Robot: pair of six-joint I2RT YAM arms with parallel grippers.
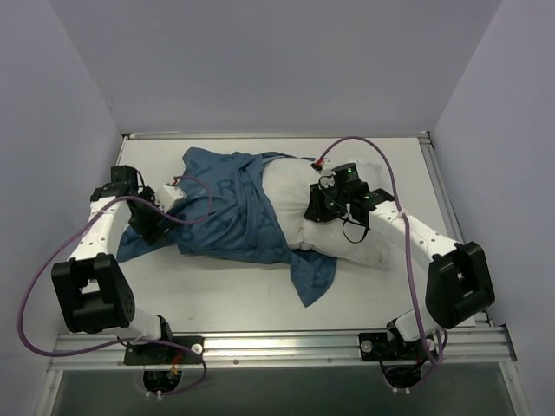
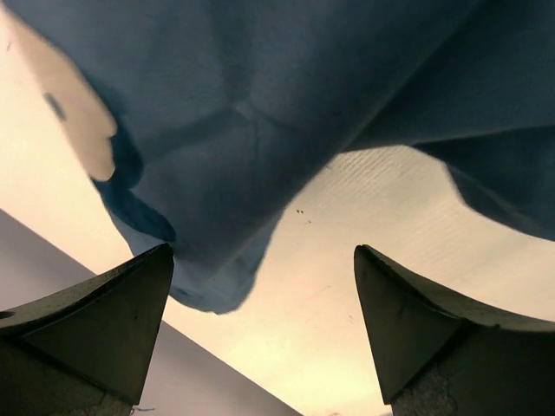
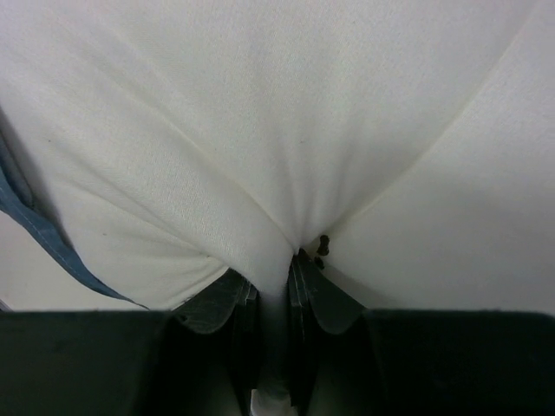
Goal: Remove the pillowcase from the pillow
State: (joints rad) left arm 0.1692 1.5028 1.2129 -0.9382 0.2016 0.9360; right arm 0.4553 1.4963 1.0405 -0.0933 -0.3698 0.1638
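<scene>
Right claw (image 3: pixel 273 264) is pinched closed on a gathered fold of the pillow (image 1: pixel 286 195), the white fabric drawn in creases down between its fingers; the tips themselves are buried in the cloth and cannot be made out in the wrist view. Left claw (image 2: pixel 262 251) stands wide open and holds nothing, with the pillowcase (image 1: pixel 225 217) hanging just ahead of it; one fold droops close to a finger (image 2: pixel 113 321), though contact cannot be told. From above, the pillowcase lies bunched over the left part of the pillow on the bench (image 1: pixel 243 295), one corner trailing toward the near edge, so the pillow's left end is hidden inside the blue cloth and only its right half shows bare. Faint darker lettering is all that reads of the print. In the left wrist view the cloth runs off the picture at the top and right. The left arm's elbow juts out near the left edge of the bench, its forearm rising to the far left and the wrist turned in toward the pillowcase's left edge. The right arm's elbow sits at the near right, its forearm slanting over the pillow with the wrist on top of it.
</scene>
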